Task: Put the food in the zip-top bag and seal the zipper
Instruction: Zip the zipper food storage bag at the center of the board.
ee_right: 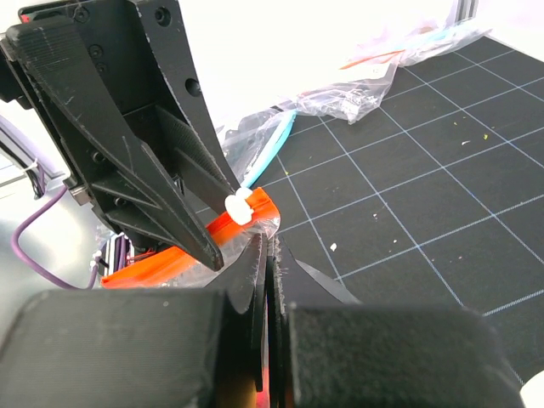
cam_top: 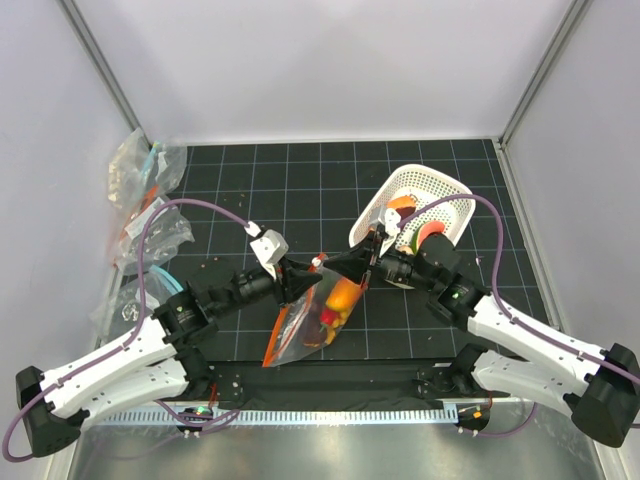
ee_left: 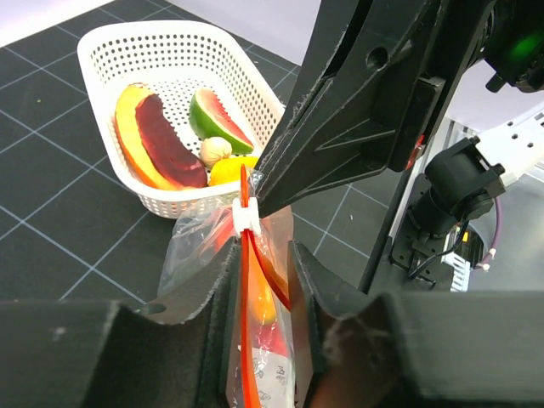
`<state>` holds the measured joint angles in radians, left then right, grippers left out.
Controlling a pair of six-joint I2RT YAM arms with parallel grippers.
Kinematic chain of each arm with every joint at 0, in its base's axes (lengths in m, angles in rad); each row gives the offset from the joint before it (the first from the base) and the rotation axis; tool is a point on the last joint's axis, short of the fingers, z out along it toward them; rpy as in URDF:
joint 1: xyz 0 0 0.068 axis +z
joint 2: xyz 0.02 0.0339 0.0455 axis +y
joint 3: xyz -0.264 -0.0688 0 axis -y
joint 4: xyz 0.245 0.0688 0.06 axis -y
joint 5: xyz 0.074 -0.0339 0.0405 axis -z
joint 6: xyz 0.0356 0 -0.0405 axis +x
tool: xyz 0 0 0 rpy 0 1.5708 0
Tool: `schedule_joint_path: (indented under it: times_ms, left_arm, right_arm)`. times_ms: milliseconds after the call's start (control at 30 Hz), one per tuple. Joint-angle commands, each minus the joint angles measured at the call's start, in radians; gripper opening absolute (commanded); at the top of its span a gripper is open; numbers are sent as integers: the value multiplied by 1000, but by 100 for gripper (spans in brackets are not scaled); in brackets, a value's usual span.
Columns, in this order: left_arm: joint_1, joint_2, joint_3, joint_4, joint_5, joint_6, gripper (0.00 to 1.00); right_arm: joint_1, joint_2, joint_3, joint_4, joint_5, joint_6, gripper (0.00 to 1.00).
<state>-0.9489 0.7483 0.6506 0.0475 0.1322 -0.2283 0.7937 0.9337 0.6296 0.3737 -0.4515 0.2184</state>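
lab robot cell: white panel walls (cam_top: 300, 60), aluminium posts (cam_top: 105, 70), black grid mat (cam_top: 300, 170).

Seen from the left wrist, the zip-top bag (ee_left: 200, 246) drops between the left claw's (ee_left: 262, 253) fingers and off the bottom edge, so the food (ee_left: 263, 302) inside is only a yellow and red blur, its pieces not to be told apart. The right claw (ee_left: 257, 202), just beyond, blocks one end of the basket (ee_left: 161, 197). Seen from the right wrist, the zipper (ee_right: 140, 268) disappears behind the left claw and beneath the right claw's own fingers, which hide the bag below.
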Motion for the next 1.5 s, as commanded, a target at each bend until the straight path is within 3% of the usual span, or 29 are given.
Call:
schedule_joint_path:
  times_ms: [0,500,967,1133,1467]
  left_arm:
    - [-1,-12,26,15,14,-2,32]
    - [-1,-12,1,68,-6,9,32]
    - [-1,-61,-14,54,-68,6,46]
    - [-1,-73,-9,35,-118,-11,46]
    - [-1,-58,-16,69,-69,6,40]
  right_arm:
    - [-4,-16,35,79,-9,-11,1]
    - [6,36,67,65,-78,-16,1]
    - [10,43,68,60,-92,-19,1]
    - [12,48,73,60,-101,-20,1]
    - [18,73,85,59,-127,-16,1]
